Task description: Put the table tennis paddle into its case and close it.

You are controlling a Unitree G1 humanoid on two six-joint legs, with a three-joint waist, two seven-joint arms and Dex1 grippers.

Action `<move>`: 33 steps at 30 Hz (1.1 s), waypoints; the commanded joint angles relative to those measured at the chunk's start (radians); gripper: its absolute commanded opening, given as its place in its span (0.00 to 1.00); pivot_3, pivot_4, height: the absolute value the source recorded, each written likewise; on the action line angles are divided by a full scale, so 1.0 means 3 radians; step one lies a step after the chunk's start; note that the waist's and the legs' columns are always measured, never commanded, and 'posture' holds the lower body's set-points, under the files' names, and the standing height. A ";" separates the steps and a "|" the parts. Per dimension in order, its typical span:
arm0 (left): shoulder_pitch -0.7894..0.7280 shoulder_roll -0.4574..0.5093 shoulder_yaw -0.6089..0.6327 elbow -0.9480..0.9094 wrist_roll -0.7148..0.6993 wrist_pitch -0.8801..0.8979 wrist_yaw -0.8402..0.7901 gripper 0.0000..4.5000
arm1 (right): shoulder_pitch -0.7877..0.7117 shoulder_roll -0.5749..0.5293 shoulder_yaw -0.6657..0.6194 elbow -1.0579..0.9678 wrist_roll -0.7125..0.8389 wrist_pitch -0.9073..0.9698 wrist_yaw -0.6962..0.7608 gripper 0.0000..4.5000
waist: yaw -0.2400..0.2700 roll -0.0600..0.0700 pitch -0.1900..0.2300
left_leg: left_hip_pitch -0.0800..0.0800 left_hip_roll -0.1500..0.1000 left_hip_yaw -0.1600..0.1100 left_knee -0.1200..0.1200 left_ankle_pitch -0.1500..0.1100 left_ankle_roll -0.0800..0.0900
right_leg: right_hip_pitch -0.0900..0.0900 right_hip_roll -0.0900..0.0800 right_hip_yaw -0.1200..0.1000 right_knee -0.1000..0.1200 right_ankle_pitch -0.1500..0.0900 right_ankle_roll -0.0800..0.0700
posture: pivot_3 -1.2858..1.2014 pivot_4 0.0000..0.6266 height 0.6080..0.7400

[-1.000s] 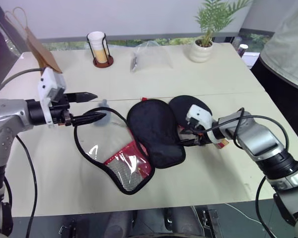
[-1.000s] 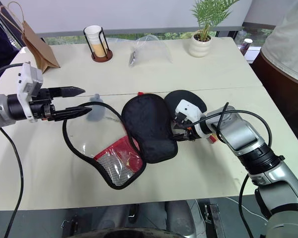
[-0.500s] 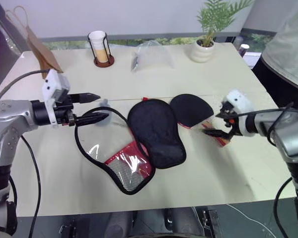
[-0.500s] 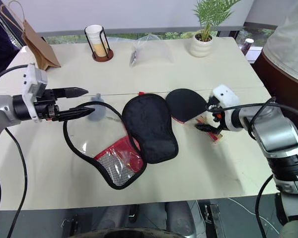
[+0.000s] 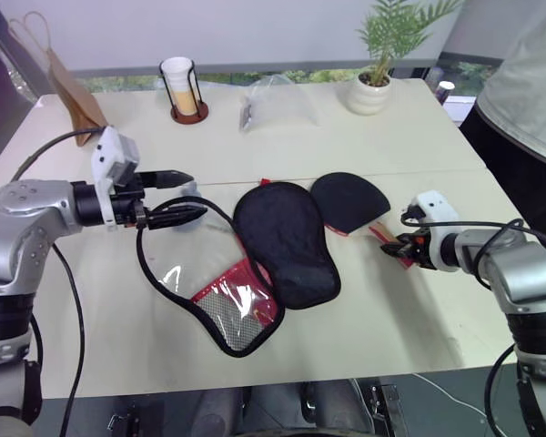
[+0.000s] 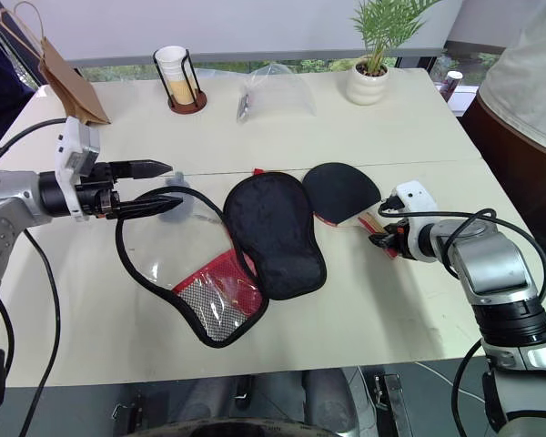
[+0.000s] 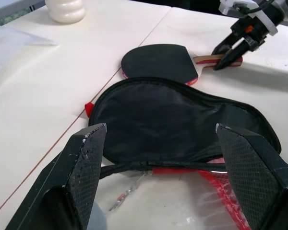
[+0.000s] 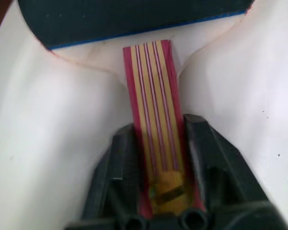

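While my right tool is pinching the striped handle of the table tennis paddle, the paddle is lying flat on the worktop just beside the case. I am keeping my left tool spread wide over the rim of the opened case, whose red mesh panel is lying nearest me. I cannot read the small white mark on it. Farther back, a cup holder, a clear plastic bag and a potted plant are standing.
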 commanded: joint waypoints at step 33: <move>-0.0335 -0.0266 -0.0251 0.0308 0.0203 -0.0214 -0.0258 0.84 | -0.0433 0.0742 -0.0460 -0.1105 0.2987 0.1559 -0.2351 0.21 | -0.0016 0.0002 0.0003 | -0.0002 0.0001 -0.0001 -0.0001 -0.0002 0.0005 | -0.0002 0.0001 0.0001 -0.0002 0.0003 0.0004 | 0.52 0.24 1.00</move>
